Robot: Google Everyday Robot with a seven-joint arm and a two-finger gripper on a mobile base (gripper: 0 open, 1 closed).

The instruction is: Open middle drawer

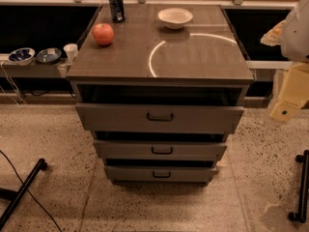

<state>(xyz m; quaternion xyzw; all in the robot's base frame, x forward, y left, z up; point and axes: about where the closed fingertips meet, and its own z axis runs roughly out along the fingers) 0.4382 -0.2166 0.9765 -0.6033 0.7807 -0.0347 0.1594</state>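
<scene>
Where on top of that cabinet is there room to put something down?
The front half of the cabinet top is bare, from the apple across to the right edge. It is crowded along the back, with the can and bowl. The claw hangs off to the right, beside the cabinet, not over it.

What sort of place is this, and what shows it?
Probably an office break area or test kitchen: a drawer cabinet topped with an apple, can and bowl, speckled floor. The gripper hangs at right, away from the middle drawer.
</scene>
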